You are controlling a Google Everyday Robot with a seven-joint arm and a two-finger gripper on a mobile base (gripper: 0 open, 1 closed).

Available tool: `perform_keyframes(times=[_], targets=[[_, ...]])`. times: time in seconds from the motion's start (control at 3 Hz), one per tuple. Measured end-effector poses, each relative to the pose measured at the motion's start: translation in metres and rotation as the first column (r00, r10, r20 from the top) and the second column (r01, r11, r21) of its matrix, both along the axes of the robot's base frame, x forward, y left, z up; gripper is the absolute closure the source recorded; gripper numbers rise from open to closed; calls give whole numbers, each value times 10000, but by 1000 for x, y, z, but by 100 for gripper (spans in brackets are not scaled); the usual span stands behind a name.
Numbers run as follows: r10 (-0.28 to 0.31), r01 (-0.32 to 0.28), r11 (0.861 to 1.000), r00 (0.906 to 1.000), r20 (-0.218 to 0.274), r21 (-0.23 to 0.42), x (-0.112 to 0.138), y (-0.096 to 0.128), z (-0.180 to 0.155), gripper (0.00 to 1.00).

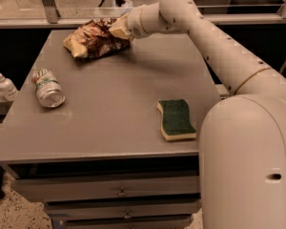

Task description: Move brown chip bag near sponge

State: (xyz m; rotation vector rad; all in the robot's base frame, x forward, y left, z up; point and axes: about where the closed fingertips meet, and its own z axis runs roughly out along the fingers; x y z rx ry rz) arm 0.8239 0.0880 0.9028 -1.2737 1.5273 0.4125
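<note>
The brown chip bag, crumpled dark brown and tan foil, lies at the far left of the grey table. My gripper is at the bag's right end, against its upper edge, with the arm reaching in from the right. The sponge, dark green on top with a pale yellow layer below, lies near the table's front right edge, far from the bag.
A silver can with a green label lies on its side at the table's left. A white pump bottle stands off the left edge. My arm's base fills the front right. A rail runs behind the table.
</note>
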Motion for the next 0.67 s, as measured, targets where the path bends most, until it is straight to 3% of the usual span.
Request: perform_keyframes(times=[0.33,0.67], targets=[[-429,429,9991,9989,196,-17,-1,-25,12,100],[-1040,1044,9945,9938,404,-80,-7,-71,28,100]])
